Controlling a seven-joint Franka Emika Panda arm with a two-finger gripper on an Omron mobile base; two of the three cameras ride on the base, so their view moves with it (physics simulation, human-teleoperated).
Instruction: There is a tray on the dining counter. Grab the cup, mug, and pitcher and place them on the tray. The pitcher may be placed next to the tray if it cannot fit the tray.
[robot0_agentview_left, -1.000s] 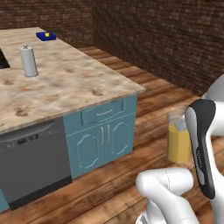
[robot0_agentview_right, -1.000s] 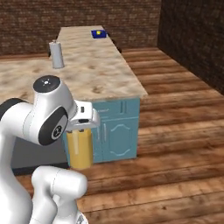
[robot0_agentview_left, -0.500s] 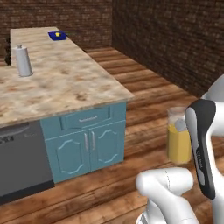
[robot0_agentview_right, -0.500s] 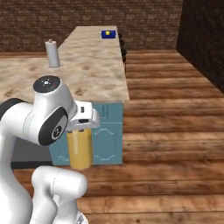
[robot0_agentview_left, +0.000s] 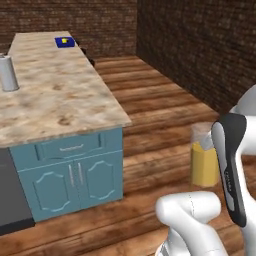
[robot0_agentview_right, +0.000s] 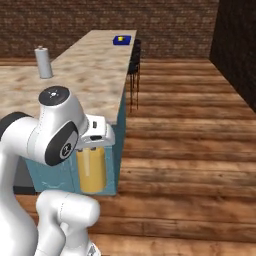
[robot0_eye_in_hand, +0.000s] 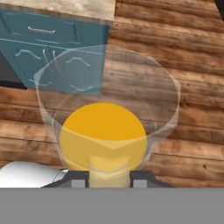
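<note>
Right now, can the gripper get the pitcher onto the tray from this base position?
Probably not. The gripper holds the pitcher over the wood floor, off the near end of the dining counter. The tray sits at the far end.

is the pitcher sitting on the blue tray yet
No, the pitcher hangs in the gripper above the wood floor, while the tray lies far down the dining counter.

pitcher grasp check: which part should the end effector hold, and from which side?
As it is now: the end effector is shut on the pitcher at its handle, coming from above. The pitcher hangs upright, liquid level. Its body looks too wide for the jaws, so the handle is the likelier hold.
</note>
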